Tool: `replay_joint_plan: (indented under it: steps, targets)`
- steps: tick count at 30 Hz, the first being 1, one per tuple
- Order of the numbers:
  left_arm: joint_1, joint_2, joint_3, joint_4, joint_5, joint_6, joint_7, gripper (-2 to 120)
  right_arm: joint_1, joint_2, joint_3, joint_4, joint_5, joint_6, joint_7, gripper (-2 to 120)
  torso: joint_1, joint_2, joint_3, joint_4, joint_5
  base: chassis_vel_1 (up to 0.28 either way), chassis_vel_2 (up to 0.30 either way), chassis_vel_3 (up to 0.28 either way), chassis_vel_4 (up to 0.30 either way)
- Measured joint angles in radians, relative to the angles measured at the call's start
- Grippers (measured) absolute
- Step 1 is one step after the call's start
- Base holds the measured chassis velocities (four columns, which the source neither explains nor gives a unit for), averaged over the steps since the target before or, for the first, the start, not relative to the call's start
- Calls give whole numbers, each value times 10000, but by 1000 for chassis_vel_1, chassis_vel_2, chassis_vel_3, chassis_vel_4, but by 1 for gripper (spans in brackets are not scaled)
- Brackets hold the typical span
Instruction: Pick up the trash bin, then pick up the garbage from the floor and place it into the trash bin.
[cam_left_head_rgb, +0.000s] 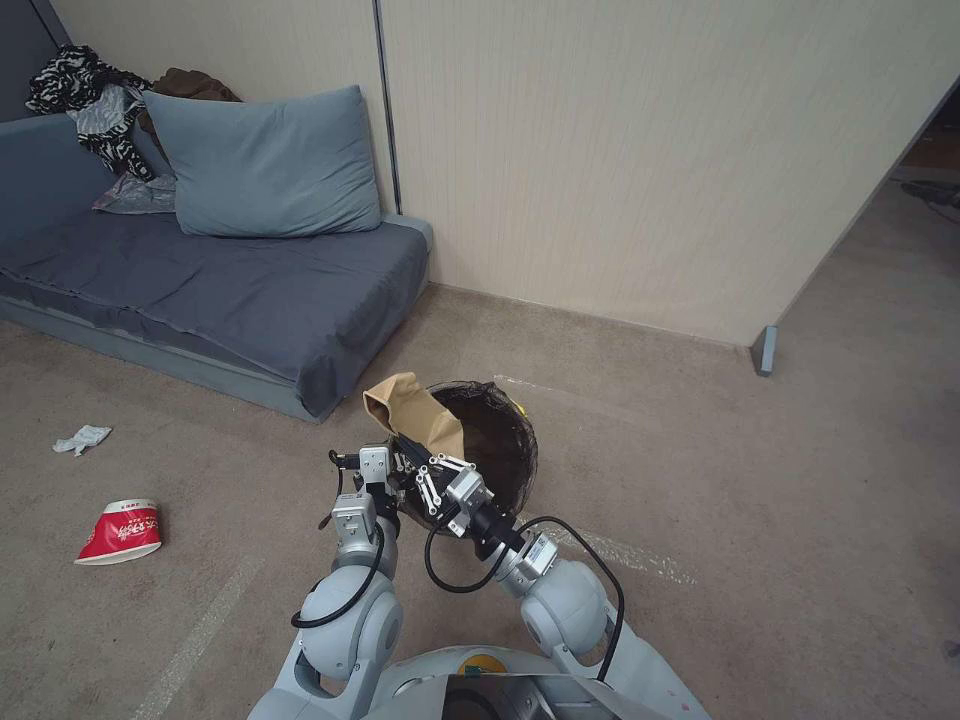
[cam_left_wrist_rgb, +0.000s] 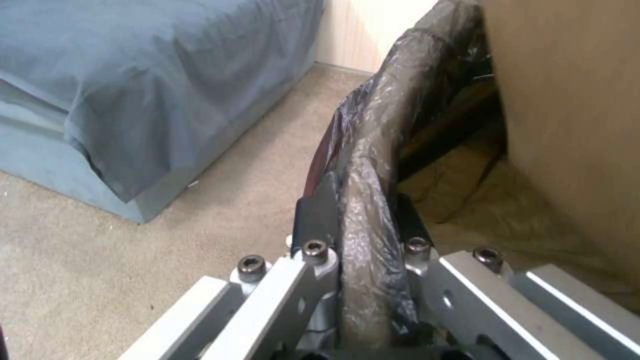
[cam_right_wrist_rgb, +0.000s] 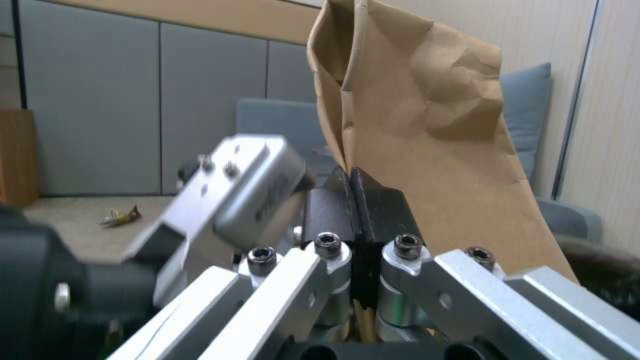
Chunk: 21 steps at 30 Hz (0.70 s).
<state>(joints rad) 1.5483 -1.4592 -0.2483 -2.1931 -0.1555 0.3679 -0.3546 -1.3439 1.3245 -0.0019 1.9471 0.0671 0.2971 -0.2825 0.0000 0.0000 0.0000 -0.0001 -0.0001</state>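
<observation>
Paper bag (cam_left_head_rgb: 415, 412) over trash bin (cam_left_head_rgb: 500, 440) rim

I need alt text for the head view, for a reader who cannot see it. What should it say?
Two grippers meet at a bag-lined trash bin on beige carpet: the left gripper clamps its rim, and the right gripper holds a tan paper bag over the opening. A red paper cup and a white tissue lie to the left, near a grey sofa.

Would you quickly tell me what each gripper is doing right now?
Left gripper: shut on the bin rim.
Right gripper: shut on the paper bag, over the bin.
</observation>
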Motion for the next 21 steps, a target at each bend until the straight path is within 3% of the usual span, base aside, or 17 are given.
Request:
replay_joint_plan:
  steps: [16,19,21]
  targets:
    - [-3,1,6,0,-6,-1,0,3,-141,44,56,-263,-128,211,-1,-2,0,0,0,0,0,0,0,0,0]
    - [-6,2,6,0,-12,-1,0,3,-163,51,76,-320,-141,254,0,3,0,0,0,0,1,0,0,0,0]
    - [-17,6,4,-16,-23,-1,0,3,-187,68,105,-426,-182,313,0,19,0,0,0,0,1,0,0,0,0]
